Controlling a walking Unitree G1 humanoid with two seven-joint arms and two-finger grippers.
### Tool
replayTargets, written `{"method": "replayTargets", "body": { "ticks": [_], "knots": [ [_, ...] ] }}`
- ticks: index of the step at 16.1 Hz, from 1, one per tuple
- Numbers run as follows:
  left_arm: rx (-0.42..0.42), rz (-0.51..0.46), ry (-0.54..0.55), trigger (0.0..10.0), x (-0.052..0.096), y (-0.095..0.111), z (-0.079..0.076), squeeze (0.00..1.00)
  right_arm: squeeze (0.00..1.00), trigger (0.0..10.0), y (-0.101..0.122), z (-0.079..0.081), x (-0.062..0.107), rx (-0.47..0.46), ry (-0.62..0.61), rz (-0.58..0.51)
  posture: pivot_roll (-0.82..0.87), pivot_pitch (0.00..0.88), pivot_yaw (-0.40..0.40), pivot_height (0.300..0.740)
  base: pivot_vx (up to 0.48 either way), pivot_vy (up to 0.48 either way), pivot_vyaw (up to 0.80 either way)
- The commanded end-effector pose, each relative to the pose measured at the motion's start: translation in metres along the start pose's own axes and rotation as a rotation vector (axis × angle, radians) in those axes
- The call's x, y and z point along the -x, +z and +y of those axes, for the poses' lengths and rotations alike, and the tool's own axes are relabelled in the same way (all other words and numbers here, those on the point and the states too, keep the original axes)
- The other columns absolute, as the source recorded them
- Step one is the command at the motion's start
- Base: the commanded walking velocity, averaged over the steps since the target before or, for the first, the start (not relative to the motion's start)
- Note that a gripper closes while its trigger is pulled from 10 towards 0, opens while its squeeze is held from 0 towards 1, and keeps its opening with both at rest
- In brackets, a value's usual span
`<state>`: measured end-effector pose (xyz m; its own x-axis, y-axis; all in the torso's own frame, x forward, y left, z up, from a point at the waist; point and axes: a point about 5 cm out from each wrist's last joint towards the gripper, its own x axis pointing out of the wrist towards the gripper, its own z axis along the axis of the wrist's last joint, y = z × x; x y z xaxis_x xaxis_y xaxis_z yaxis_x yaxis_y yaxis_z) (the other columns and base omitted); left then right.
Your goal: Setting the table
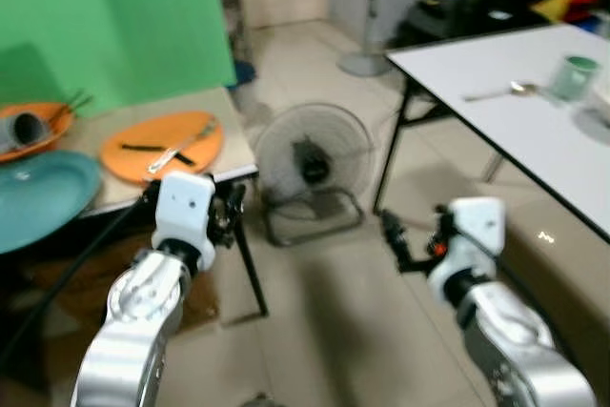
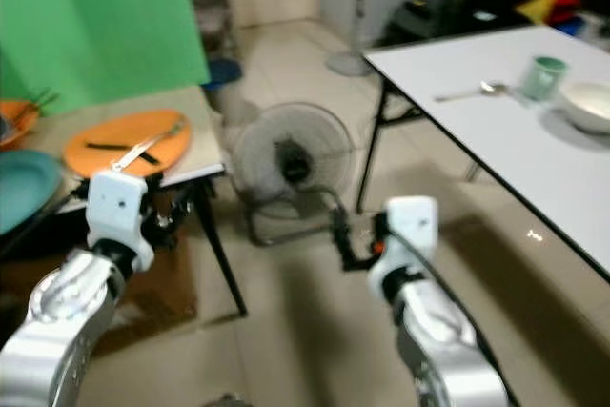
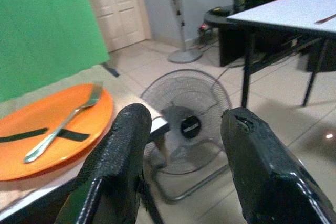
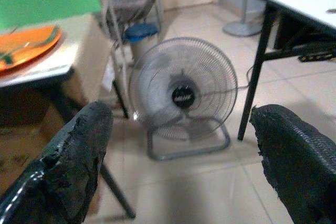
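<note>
- The left pincer (image 3: 178,145) hangs with its two black fingers spread apart and nothing between them; the right pincer (image 4: 178,145) is likewise spread wide and empty.
- Just beyond the left pincer and slightly to its left, an orange plate (image 1: 162,145) lies near the corner of the small worktop (image 1: 233,126). It is round, shallow and bright orange, with a dark strip across it.
- A metal fork (image 3: 63,124) rests on that plate, slim and shiny, its tines toward the plate's far rim and its handle crossing the dark strip.
- Judged by its look, the plate is stiff and light, possibly plastic, with a smooth and probably slippery face; the rim nearest the pincer seems the best hold, kept level so the loose fork does not slide off.
- Further to the left of the left pincer sit a teal plate (image 1: 43,193) and another orange dish (image 1: 33,131) carrying a grey cup.
- Well ahead and to the right of the right pincer, the white worktop (image 1: 496,102) holds a spoon (image 1: 500,92), a green cup (image 1: 575,75) and a white bowl (image 2: 589,104).
- A floor fan (image 1: 310,164) stands between the two worktops, ahead of both pincers.
</note>
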<state>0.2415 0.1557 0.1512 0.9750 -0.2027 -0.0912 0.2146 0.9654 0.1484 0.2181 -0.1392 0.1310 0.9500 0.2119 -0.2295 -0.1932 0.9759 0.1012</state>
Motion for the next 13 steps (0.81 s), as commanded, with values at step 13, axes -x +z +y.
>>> {"method": "replayTargets", "body": {
  "ticks": [13],
  "knots": [
    [-0.008, -0.041, 0.003, 10.0, -0.0009, 0.0068, 0.0053, 0.00, 1.00, 10.0, 0.0035, 0.0084, -0.0061, 0.021, 0.090, -0.006, 0.13, 0.000, 0.038, 0.740, 0.232, 0.000, 0.68]
  ]
}}
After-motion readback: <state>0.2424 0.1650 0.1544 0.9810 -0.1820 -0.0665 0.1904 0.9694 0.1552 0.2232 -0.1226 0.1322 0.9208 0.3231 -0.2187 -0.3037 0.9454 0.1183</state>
